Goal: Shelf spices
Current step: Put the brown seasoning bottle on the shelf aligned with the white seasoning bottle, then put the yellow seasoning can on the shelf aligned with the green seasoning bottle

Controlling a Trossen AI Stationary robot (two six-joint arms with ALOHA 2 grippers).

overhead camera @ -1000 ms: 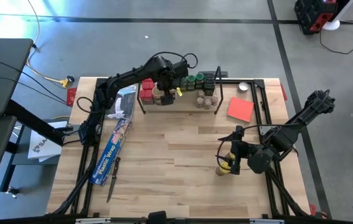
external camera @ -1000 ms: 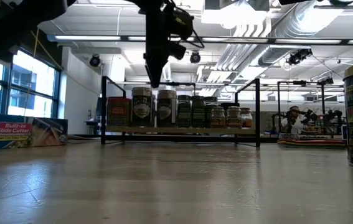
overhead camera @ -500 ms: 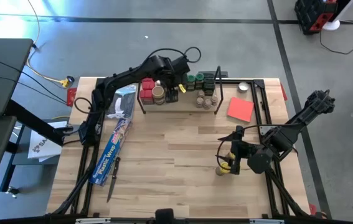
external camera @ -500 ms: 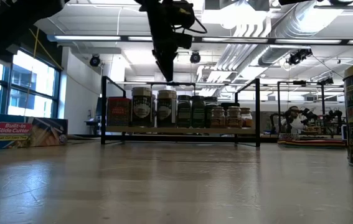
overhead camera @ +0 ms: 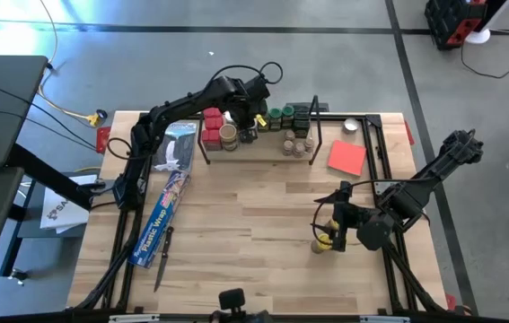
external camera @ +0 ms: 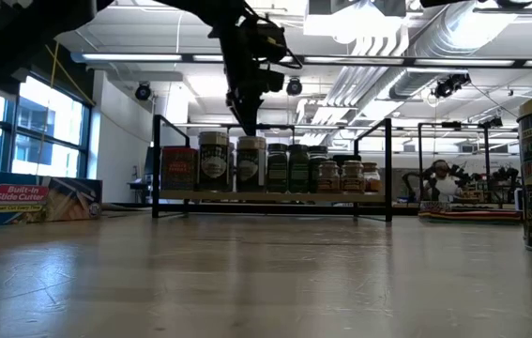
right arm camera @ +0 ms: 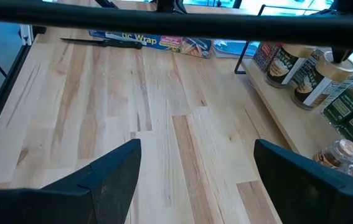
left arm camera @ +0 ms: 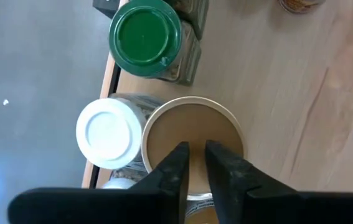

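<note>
Level over the shelf goes the left claw, drawn in from its spread of a second ago to two fingers pressed nearly together with only a thin slit between them, and nothing caught in that slit. It hangs directly over a tan-lidded jar on the shelf, clear of the lid by the look of the low view, so my read is a jar just dropped off and the claw folding up to lift away without snagging its neighbours. And they are tight neighbours: a white-lidded jar touches the tan one, a green-lidded jar sits just beyond, all near the shelf's back edge. From the low view the jars stand upright in a row between the black wire uprights, packed to leave little room for more. Out on the tabletop, well apart from the shelf, the right claw waits with fingers spread wide above a yellow-topped jar, seemingly not squeezing yet; likely next in line. Off to the left lies a blue plastic-wrap box, and a red square sheet sits beside the shelf's right end.
</note>
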